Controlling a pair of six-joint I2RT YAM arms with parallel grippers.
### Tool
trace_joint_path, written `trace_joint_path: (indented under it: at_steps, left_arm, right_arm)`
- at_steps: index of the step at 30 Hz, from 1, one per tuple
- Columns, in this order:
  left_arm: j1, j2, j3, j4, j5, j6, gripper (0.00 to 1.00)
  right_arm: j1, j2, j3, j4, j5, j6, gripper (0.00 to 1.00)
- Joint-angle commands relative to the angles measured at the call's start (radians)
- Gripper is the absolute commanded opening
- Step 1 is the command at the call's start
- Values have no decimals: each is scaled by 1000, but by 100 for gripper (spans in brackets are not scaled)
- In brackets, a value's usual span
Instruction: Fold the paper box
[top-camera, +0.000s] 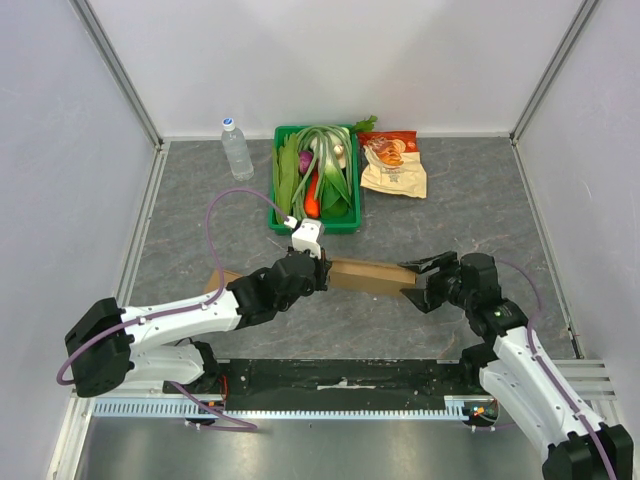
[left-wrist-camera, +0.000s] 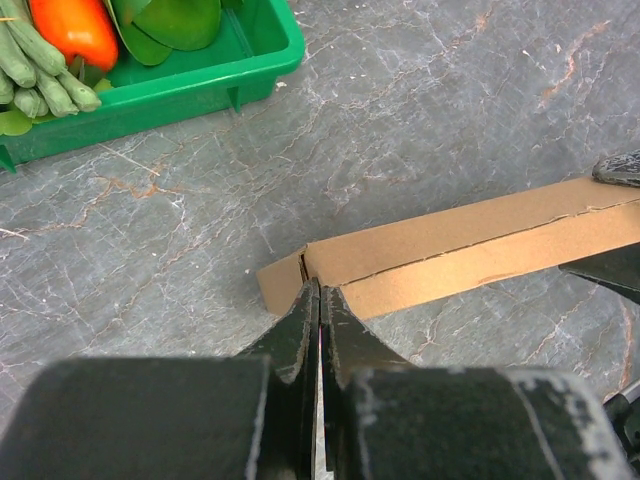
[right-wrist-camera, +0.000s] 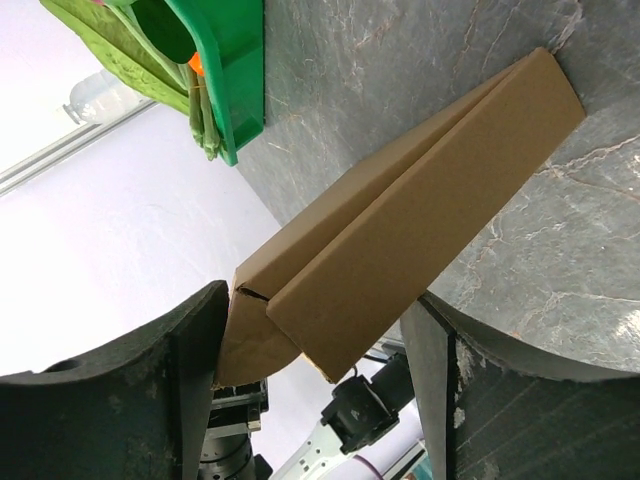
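Left hand (left-wrist-camera: 320, 292) is clenched at one end of the flat brown cardboard box (left-wrist-camera: 470, 250); right hand (right-wrist-camera: 318, 318), released, straddles the other.

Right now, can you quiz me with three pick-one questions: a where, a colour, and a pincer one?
1. Where is the water bottle? A) left of the tray B) inside it C) right of it
2. What colour is the tray? A) red B) green C) blue
3. The left pincer by the paper box is: A) wide open B) shut C) gripping the bottle
Answers: A, it stands beside the tray's left wall; B, its walls are green; B, its fingers press together.
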Motion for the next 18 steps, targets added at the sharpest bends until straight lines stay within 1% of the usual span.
trace_joint_path:
  at_steps: [1, 5, 7, 8, 10, 11, 13, 14, 15, 16, 18]
  left_arm:
    - [-12, 15, -22, -138, 15, -18, 2]
    - [-12, -5, -30, -136, 20, -17, 2]
    - [-10, -17, -39, -130, 26, -17, 4]
    - [-10, -25, -43, -127, 31, -18, 10]
    - [-10, -59, -62, -113, 46, -18, 17]
    - [-10, -71, -68, -111, 48, -18, 25]
    - [-10, -121, -86, -107, 61, -18, 34]
    - [-10, -140, -92, -107, 65, -18, 42]
    - [-10, -189, -102, -107, 81, -17, 46]
    - [-10, -210, -105, -110, 87, -15, 53]
    - [-10, -259, -105, -118, 120, -12, 58]
  right_arm:
    - [-11, -9, -34, 62, -19, 42, 73]
    - [-14, -3, -48, 86, -27, 50, 69]
    - [-17, -3, -59, 91, -24, 58, 65]
    - [-20, -3, -62, 100, -26, 62, 64]
    - [-18, -1, -74, 108, -26, 70, 59]
    - [-20, -3, -77, 116, -27, 71, 58]
    - [-20, 0, -85, 116, -30, 68, 57]
    - [-21, 0, -88, 116, -27, 68, 56]
    - [-21, 3, -94, 117, -24, 68, 56]
    - [-20, 6, -96, 122, -24, 68, 55]
    - [-21, 21, -99, 134, -24, 65, 55]
